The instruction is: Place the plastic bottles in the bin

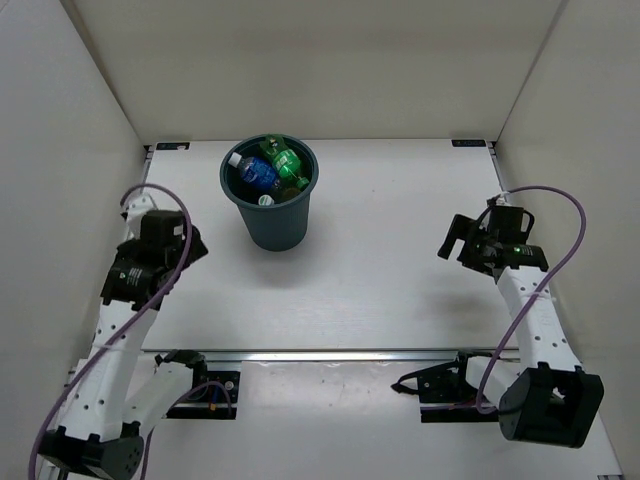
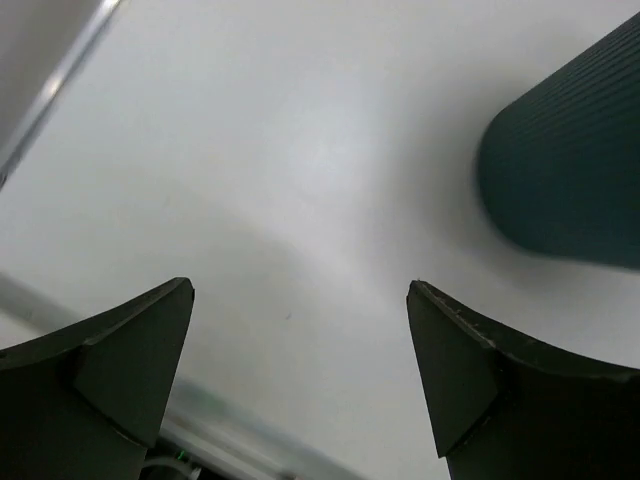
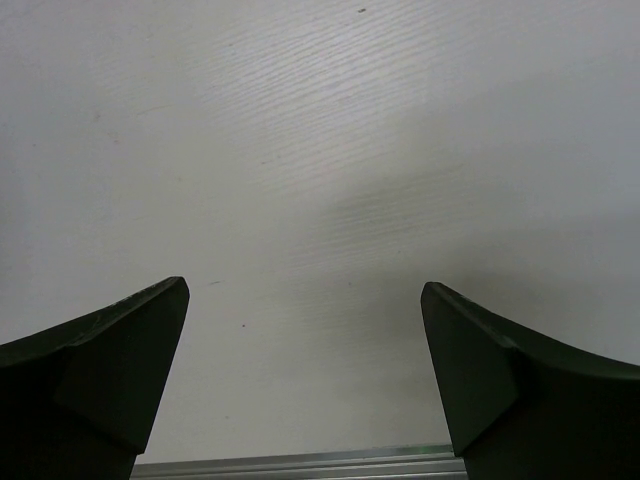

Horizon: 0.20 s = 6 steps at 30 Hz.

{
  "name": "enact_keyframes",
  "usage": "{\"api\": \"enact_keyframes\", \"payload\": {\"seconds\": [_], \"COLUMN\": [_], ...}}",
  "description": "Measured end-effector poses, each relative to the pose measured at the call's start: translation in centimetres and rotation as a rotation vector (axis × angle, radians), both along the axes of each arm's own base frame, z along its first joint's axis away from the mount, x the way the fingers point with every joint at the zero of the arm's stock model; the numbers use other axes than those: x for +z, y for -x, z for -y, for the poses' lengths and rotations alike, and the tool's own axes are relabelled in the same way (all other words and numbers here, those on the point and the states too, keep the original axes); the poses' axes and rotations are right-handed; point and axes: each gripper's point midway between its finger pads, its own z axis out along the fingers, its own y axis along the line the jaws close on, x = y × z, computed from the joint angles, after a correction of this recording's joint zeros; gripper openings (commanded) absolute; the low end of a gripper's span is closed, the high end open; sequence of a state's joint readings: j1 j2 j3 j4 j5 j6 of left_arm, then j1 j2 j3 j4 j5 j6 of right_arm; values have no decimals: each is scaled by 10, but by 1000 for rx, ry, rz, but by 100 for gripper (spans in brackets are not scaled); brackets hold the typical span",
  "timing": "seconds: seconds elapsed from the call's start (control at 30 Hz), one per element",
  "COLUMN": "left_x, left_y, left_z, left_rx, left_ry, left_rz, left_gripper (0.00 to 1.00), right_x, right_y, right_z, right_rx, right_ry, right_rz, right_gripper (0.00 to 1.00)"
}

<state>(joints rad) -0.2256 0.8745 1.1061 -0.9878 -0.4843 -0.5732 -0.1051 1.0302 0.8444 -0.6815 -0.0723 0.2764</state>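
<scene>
Left arm: rises from its base at the near left corner, a purple cable [image 1: 150, 290] looped along it.
Left gripper [image 1: 192, 245]: hangs over the left side of the table [image 1: 400, 260], to the left of the bin and a little nearer. In the wrist view the left gripper [image 2: 300, 290] has its two dark fingers spread wide, with only bare tabletop between them and nothing held.
Bin [image 1: 275, 225]: stands upright on the far left-centre part of the table, apart from both arms. The left wrist view catches its ribbed wall [image 2: 570, 160] at the upper right.
Bottles [image 1: 268, 175]: lie piled inside the bin. A green bottle [image 1: 288, 160] lies towards the far right of the pile, a bottle with a blue label [image 1: 258, 172] is left of it, and a white cap [image 1: 266, 200] shows at the near side. I cannot count the rest.
Metal rail [image 1: 330, 353]: runs along the near edge of the table.
Right gripper [image 1: 452, 240]: hangs over the right side of the table, well apart from the bin. In the wrist view the right gripper [image 3: 305, 285] has its fingers wide apart over bare surface, gripping nothing.
</scene>
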Motion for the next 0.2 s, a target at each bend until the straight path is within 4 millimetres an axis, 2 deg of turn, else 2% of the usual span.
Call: {"api": "enact_keyframes", "payload": {"seconds": [0.03, 0.1, 0.17, 0.2], "left_x": [-18, -48, -68, -72], "left_y": [13, 34, 48, 52], "left_z": [-8, -7, -2, 0], "left_rx": [35, 47, 43, 41], "left_ry": [0, 13, 35, 48], "left_rz": [-53, -146, -205, -211], "left_gripper": [98, 99, 99, 99], "right_x": [-1, 0, 3, 5], "right_y": [1, 2, 2, 2], "right_z": [2, 5, 7, 7], "right_rx": [-1, -11, -15, -13], "right_ry": [-1, -9, -14, -15], "right_rz": [-7, -6, 11, 17], "right_gripper": [99, 99, 100, 99]}}
